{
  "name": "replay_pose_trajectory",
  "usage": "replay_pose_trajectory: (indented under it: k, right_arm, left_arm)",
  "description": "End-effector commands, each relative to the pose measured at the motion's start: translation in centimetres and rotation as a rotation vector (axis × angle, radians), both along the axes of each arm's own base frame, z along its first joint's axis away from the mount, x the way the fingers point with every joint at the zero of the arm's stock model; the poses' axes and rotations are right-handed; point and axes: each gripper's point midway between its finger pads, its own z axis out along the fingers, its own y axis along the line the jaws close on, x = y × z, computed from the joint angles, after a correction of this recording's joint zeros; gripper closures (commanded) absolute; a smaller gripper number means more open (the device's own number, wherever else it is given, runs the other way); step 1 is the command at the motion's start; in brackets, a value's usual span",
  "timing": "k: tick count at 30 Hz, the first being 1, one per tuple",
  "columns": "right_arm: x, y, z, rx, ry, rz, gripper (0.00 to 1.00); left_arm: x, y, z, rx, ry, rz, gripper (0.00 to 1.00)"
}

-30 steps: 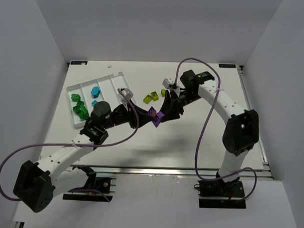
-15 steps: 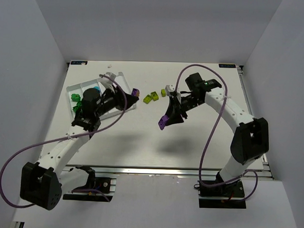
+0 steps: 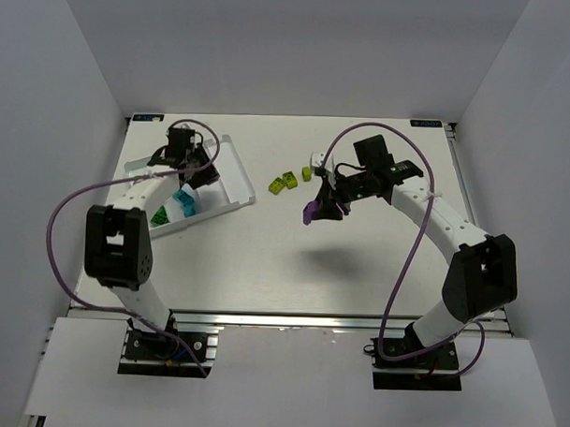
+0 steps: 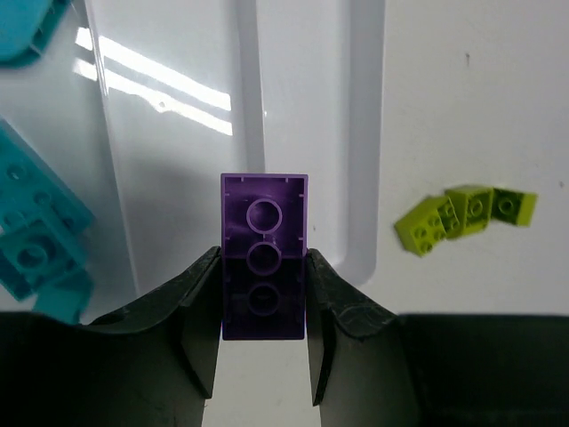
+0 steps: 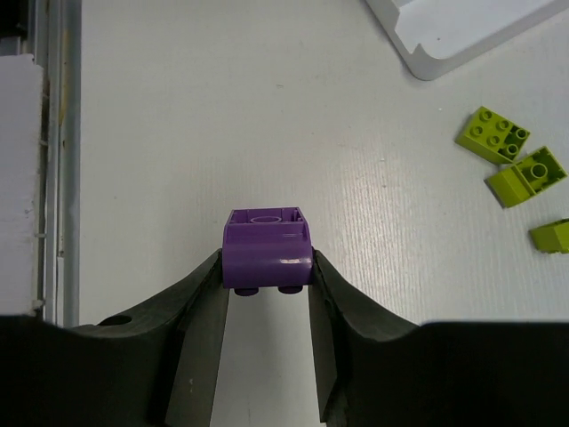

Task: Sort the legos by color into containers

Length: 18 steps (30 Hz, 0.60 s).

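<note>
left arm has carried a purple brick from mid-table to the tray; the right has drawn back with another.
top view: the left gripper (image 3: pixel 191 163) now hangs over the tray (image 3: pixel 237 181), elbow folded close, so a drop looks near; the right gripper (image 3: pixel 315 211) hovers over bare table, arm arched. left wrist: fingers pinch the left purple brick (image 4: pixel 264 267) above the tray's bare lanes, cyan bricks (image 4: pixel 36 240) one lane over. right wrist: fingers pinch the right purple brick (image 5: pixel 267 249); yellow-green bricks (image 5: pixel 511 156) lie loose beyond it.
</note>
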Motion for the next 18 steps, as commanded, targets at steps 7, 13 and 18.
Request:
replay_pose_trajectory:
  k: [7,13,18]
  right_arm:
    - [2.1,0.2,1.2,0.011,-0.069,-0.063,0.92]
    - [2.9,0.5,1.2,0.006,-0.073,-0.068,0.9]
    - [3.6,1.2,0.7,-0.001,-0.062,-0.069,0.9]
  left_arm:
    - [4.7,4.1,-0.5,0.235,0.064,0.086,0.65]
    - [6.4,4.3,-1.0,0.249,0.079,0.082,0.42]
    - [7.3,3.8,-0.3,0.223,0.059,0.073,0.28]
